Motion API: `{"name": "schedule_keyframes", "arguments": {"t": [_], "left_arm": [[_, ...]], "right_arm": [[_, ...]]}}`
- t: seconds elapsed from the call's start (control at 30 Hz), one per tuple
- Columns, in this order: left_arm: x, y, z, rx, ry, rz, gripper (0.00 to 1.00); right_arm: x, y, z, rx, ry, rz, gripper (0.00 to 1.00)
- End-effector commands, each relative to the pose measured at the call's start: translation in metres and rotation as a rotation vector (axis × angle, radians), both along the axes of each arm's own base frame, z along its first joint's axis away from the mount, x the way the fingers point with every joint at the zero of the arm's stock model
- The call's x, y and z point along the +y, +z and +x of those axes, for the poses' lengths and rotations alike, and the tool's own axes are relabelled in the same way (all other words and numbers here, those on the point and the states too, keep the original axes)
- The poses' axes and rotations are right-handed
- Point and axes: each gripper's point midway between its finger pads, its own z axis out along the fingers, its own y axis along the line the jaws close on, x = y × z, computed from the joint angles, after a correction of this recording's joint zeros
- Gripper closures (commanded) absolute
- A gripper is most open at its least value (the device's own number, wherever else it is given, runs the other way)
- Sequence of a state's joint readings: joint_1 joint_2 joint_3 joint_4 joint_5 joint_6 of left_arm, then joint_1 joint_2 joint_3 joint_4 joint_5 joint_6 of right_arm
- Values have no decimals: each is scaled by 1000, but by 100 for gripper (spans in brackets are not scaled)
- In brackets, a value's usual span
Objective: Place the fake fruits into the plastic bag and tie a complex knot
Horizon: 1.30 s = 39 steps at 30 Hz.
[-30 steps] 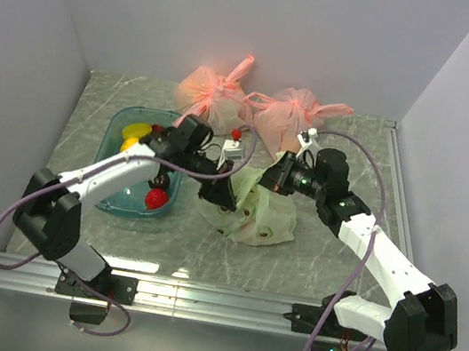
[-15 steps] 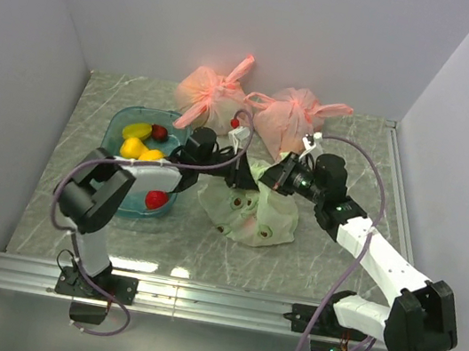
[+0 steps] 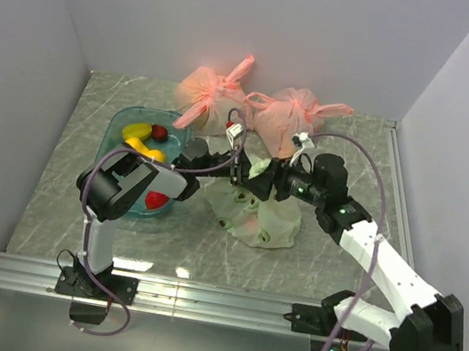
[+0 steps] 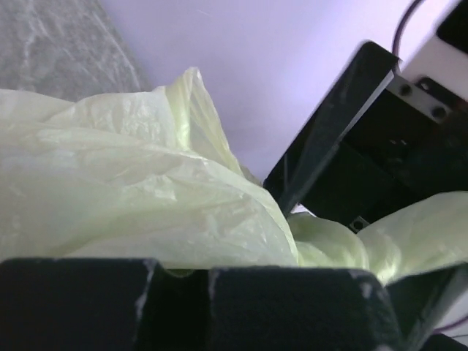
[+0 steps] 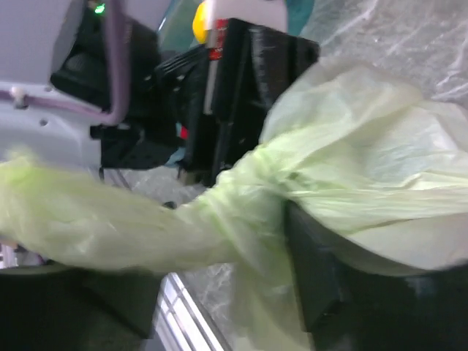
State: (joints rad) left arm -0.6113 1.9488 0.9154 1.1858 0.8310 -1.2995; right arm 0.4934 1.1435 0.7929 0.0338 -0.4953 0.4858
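Mid-table (image 3: 356,151), one plastic bag (image 3: 263,221), slumped. Just above, two claws: left claw (image 3: 238,170) clamped on its film, right claw (image 3: 259,184) parted around a twisted strand. Leftward, one tub (image 3: 123,116) holding fake fruits (image 3: 137,130), several yellow, two red. Farthest back, two pink bags (image 3: 205,91).

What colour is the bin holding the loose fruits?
The bin is translucent teal-blue, and it shows best in the top external view.

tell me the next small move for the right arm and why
Probably close the right gripper on the twisted handle lying between its open fingers; the left gripper pinches the plastic bag, so a second grip could pull the twist tight.
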Motion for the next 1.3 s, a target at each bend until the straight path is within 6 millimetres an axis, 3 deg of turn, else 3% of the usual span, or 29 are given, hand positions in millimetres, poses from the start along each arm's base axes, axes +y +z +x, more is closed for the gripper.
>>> {"name": "schedule_keyframes", "arguments": {"t": [0.0, 0.03, 0.07, 0.13, 0.23, 0.3, 0.33, 0.4, 0.43, 0.5, 0.63, 0.7, 0.83, 1.0, 1.2, 1.27], "left_arm": [[4, 35, -8, -59, -24, -96, 100], [3, 34, -8, -53, -23, -89, 99], [3, 33, -7, -47, -20, -83, 100], [2, 30, -5, -30, -20, -74, 100], [2, 27, -4, -16, -12, -61, 100], [2, 26, -3, -11, -7, -56, 100], [2, 25, -3, -9, -8, -55, 100], [2, 22, -4, -3, -9, -54, 99], [1, 22, -4, -2, -12, -53, 99], [1, 20, -4, 1, -16, -46, 100], [-2, 21, -7, -11, -37, -40, 99], [-2, 23, -7, -20, -45, -51, 99], [-5, 34, -11, -42, -89, -99, 100], [-9, 41, -26, -50, -163, -135, 99], [-4, 36, -46, -79, -303, -71, 99], [2, 35, -51, -98, -334, -61, 99]], "right_arm": [[-9, 20, -28, -146, 156, -135, 21], [-15, 19, -37, -155, 191, -179, 18], [-15, 38, -37, -194, 205, -178, 18], [-24, 47, -49, -207, 251, -201, 18], [-42, 75, -48, -239, 209, -160, 19], [-63, 84, -37, -237, 141, -119, 19], [-68, 87, -29, -242, 102, -103, 24], [-84, 73, -9, -193, 10, -88, 35], [-84, 73, -2, -182, -5, -56, 45], [-87, 45, 13, -96, -33, -62, 54], [-75, 14, 27, -23, 5, -45, 52], [-69, -6, 25, 29, 35, -56, 44], [-52, -30, 1, 113, 81, -45, 29], [-22, -31, -19, 191, 108, 61, 24], [7, 0, -6, 149, 95, 208, 24], [6, 8, 2, 126, 69, 209, 24]]}}
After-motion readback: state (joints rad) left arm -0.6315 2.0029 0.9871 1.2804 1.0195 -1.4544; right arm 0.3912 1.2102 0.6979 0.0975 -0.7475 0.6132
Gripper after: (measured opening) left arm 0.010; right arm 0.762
